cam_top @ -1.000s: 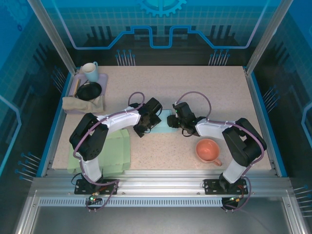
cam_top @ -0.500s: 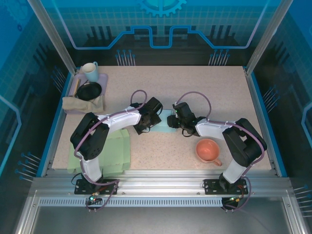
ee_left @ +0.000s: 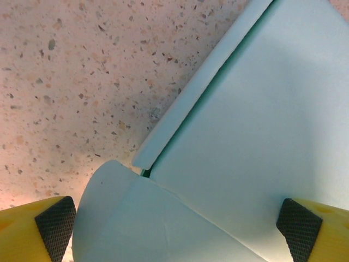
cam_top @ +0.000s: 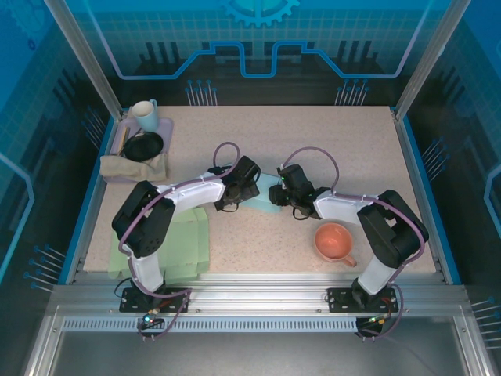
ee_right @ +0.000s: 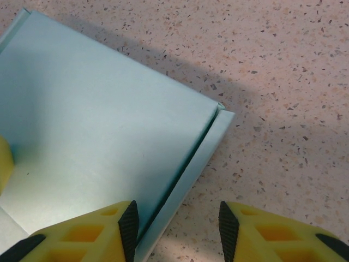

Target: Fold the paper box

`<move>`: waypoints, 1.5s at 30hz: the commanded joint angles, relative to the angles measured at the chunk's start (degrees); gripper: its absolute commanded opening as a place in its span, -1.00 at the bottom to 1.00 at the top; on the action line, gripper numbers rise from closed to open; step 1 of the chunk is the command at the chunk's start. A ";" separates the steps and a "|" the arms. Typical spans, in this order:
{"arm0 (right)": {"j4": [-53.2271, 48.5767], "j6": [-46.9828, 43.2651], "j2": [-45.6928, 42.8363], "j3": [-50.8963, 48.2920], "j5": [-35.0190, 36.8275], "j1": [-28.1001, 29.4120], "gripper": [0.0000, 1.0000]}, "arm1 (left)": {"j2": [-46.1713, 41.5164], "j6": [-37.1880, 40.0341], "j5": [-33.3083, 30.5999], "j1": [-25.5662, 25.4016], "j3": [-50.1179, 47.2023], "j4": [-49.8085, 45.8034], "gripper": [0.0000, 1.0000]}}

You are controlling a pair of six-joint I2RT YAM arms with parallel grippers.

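Top external view, one paper box lying at frame centre, largely hidden under two grippers, left gripper standing wide apart over it, right gripper half-spread, straddling its edge.

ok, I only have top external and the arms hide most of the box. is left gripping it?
Observer: No. In the left wrist view the left gripper is wide open, and the paper box lies flat beneath it.
Operator: any flap folded on that side?
Observer: Yes, a narrow side flap is folded along the panel's edge.
Operator: and right?
Observer: The right gripper straddles the box's edge strip, with one pad over the panel and the other over bare table. Its jaws are apart, not pinching.
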 commanded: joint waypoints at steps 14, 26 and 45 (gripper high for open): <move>-6.58 -1.41 2.72 0.15 0.89 1.04 -0.10 | -3.52 9.76 -4.62 2.32 3.53 -1.70 0.98; -6.79 -1.92 3.07 0.18 1.36 1.07 -0.10 | 0.69 11.24 4.81 5.21 3.24 5.47 0.98; -6.76 -1.68 3.24 0.09 1.05 1.04 -0.11 | 4.22 8.07 7.23 3.60 3.44 2.96 0.97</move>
